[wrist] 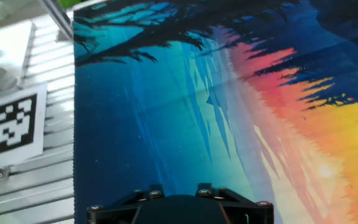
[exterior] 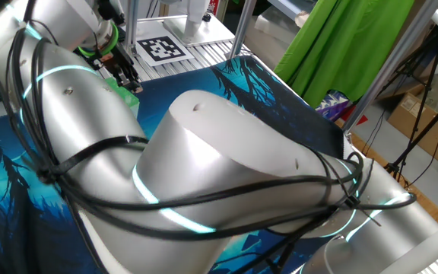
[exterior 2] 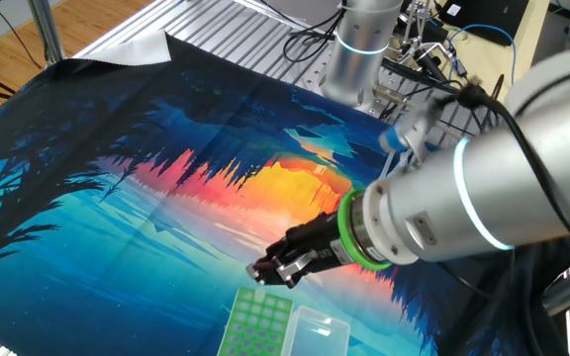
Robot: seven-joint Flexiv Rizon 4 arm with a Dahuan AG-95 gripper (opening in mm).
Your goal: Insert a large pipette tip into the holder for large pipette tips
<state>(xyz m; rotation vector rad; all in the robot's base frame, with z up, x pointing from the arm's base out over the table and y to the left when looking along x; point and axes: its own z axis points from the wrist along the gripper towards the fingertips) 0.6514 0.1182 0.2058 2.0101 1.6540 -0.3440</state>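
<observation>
The holder for large pipette tips [exterior 2: 257, 318], a small box with a bright green perforated top, sits at the near edge of the mat in the other fixed view. In one fixed view only a green corner of the holder [exterior: 131, 94] shows behind the arm. My gripper [exterior 2: 268, 272] hangs well above the holder's far end, its black fingers pointing down and to the left. It also shows in one fixed view [exterior: 125, 74]. The large pipette tip shows, pale and translucent, just below the gripper's fingers in one fixed view. The hand view shows only the gripper's black base, not its fingers.
A clear plastic tub [exterior 2: 317, 331] lies right beside the holder. The printed forest mat [exterior 2: 166, 198] covers the table. A black-and-white marker tag [exterior: 162, 49] lies on the ribbed metal beyond the mat, and it also shows in the hand view [wrist: 8, 124]. The arm's large silver links fill one fixed view.
</observation>
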